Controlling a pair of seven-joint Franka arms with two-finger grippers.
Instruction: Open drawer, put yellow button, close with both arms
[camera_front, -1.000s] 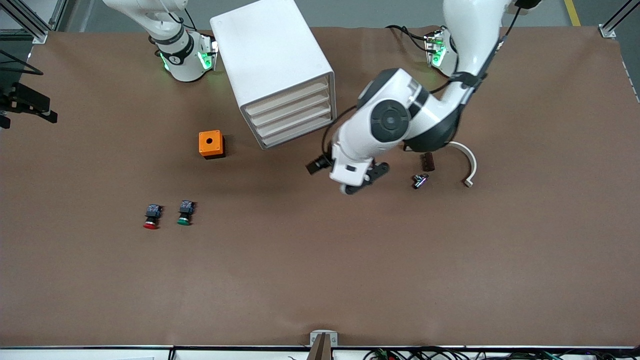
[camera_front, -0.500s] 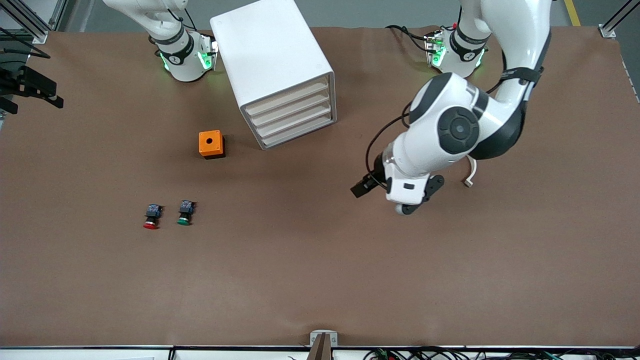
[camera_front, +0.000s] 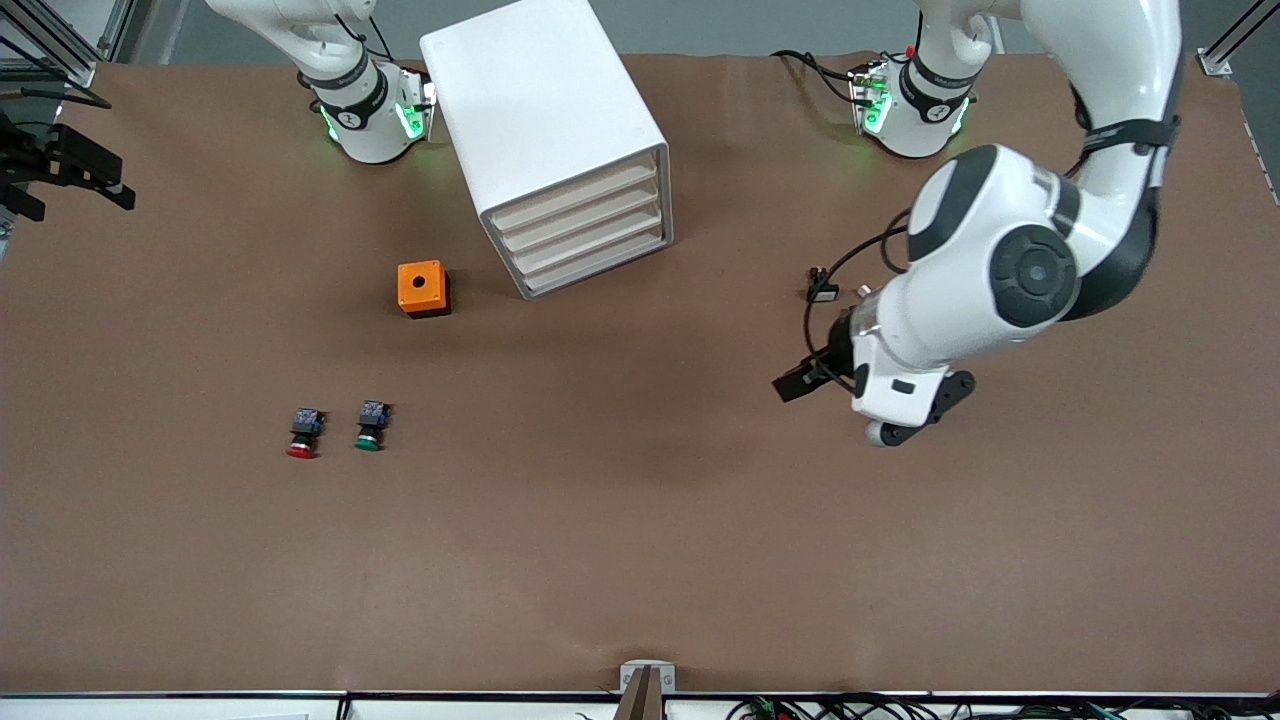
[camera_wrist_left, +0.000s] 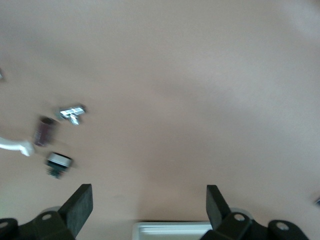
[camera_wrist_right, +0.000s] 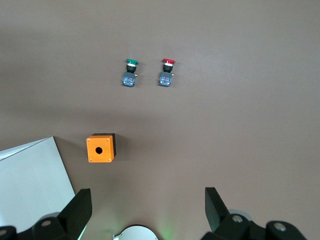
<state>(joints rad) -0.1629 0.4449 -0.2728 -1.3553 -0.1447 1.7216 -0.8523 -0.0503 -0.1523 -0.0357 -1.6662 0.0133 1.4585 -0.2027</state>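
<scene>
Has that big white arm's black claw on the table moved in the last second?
Yes. The left gripper has swung away from the white cabinet, toward the left arm's end of the table, jaws open and empty.

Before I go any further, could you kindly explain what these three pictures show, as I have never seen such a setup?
Two white jointed robot arms work at a brown table. One picture looks down from a high camera facing them. The other two come from a camera on each wrist.

The left hand hangs open and empty over small blurred parts toward the left arm's end of the table. The right hand, also open and empty, is over the table near the orange box with a round hole.

Nearer the front camera lie a red-capped push-button and a green-capped push-button. The white boxy cabinet has all four drawers shut.
</scene>
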